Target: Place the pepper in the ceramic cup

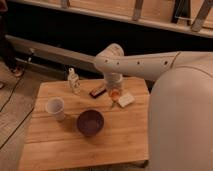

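Wooden table [60, 150] seen from above, with the robot's white arm [145, 64] reaching in from the right.

The pepper [115, 94] appears as a small orange patch at the lower end of the arm's wrist. Only part of it shows. Its outline is slim and narrows downward, and its stem end cannot be made out. It sits over the far right part of the table, just left of a pale block [126, 99] and just right of a flat dark object [97, 91]. Whether its lower tip touches the wood cannot be told.

The gripper [114, 100] points straight down from the wrist, over the same spot. Its fingers are clenched, and the pepper is clamped between them. The gripper touches neither the block nor the dark object.

The cup [55, 108] is white and plain, upright, slightly wider at the rim. It stands near the table's left edge, well apart from the gripper and the pepper. A dark purple bowl [90, 123] stands between them, closer to the near edge, just right of the cup and not touching it. A small pale bottle [74, 81] stands upright near the far edge, behind the cup and left of the dark object.
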`<action>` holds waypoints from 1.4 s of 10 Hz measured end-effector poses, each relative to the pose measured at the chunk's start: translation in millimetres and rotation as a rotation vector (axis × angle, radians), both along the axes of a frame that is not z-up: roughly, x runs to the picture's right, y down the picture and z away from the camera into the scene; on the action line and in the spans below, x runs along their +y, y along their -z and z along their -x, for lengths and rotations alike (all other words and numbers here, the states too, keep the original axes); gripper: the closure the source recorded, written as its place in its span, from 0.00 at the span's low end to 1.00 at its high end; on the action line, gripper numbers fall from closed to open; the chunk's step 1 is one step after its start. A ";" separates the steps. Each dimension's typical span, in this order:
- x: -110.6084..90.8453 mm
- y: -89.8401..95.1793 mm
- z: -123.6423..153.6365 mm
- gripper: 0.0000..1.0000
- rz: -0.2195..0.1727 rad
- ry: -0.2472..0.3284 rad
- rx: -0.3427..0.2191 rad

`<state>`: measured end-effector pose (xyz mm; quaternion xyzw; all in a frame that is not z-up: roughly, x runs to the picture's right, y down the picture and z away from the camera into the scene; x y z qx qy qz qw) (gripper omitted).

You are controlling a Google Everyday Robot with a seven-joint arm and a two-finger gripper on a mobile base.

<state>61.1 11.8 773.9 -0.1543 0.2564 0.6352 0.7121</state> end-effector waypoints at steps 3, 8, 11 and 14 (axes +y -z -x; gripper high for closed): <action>-14.1 -1.4 7.3 1.00 -0.008 0.084 -0.039; -27.0 -18.8 63.6 1.00 -0.070 0.268 -0.172; -29.5 -18.5 112.1 1.00 -0.136 0.324 -0.288; -28.3 -11.5 142.3 1.00 -0.173 0.361 -0.368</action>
